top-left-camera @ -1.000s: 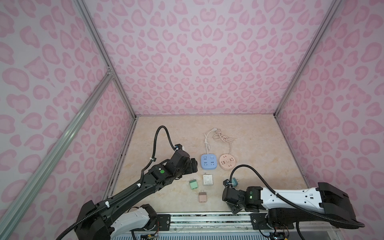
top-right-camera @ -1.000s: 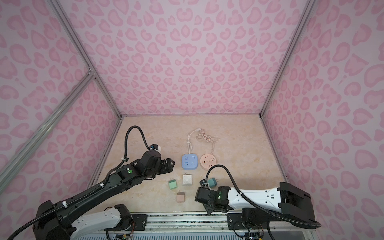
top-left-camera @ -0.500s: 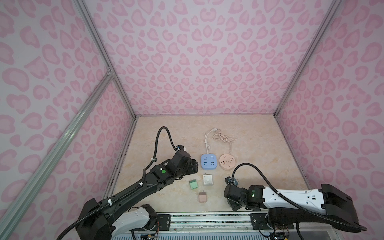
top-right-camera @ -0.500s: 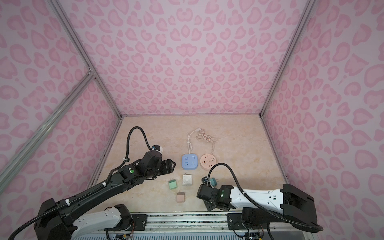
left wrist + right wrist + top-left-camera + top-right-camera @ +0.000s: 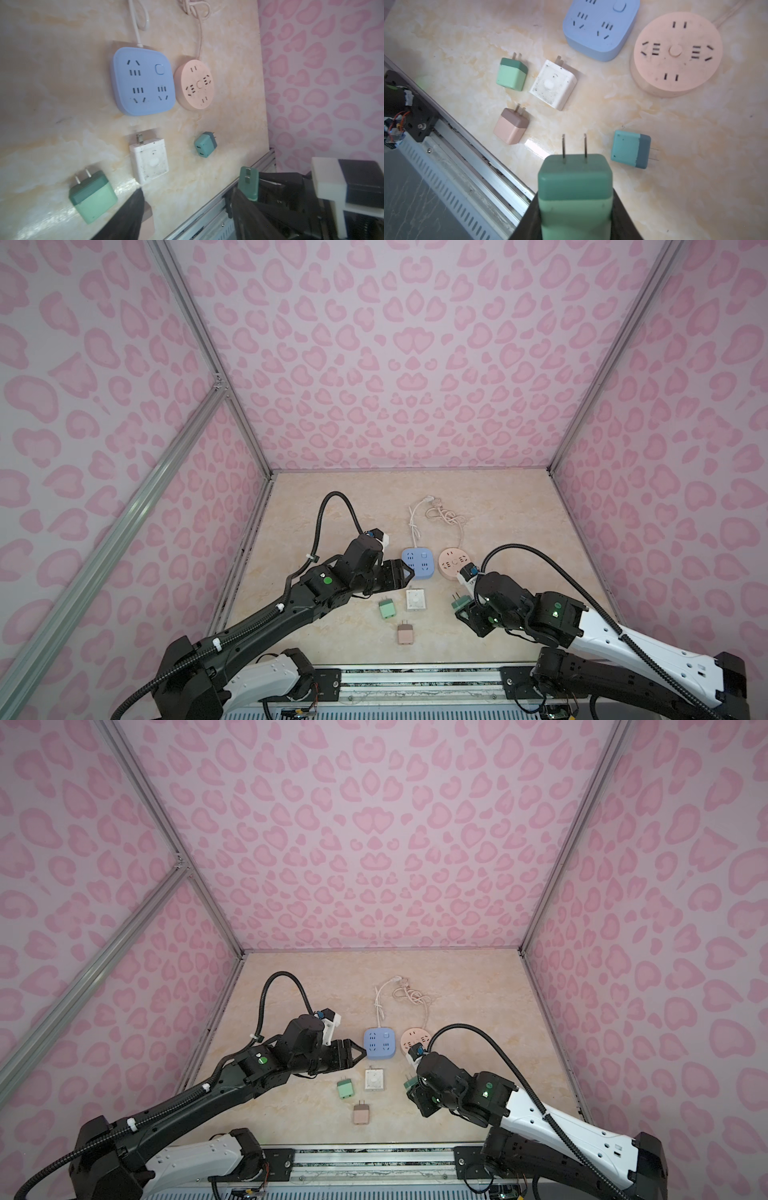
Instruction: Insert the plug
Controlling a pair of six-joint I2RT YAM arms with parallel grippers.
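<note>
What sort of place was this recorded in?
Probably a purpose-built robot test booth: pink heart-patterned wall panels, silver aluminium frame posts, and a beige marble-look tabletop edged by a metal mounting rail.

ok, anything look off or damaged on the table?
White charger is speckled with dark grime. Teal charger lies skewed against the loose green charger and pink charger. Nothing else stands out.

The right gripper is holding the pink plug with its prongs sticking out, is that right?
Not pink. The right gripper holds a green plug with its prongs sticking out, as the right wrist view shows. The pink plug lies unheld.
</note>
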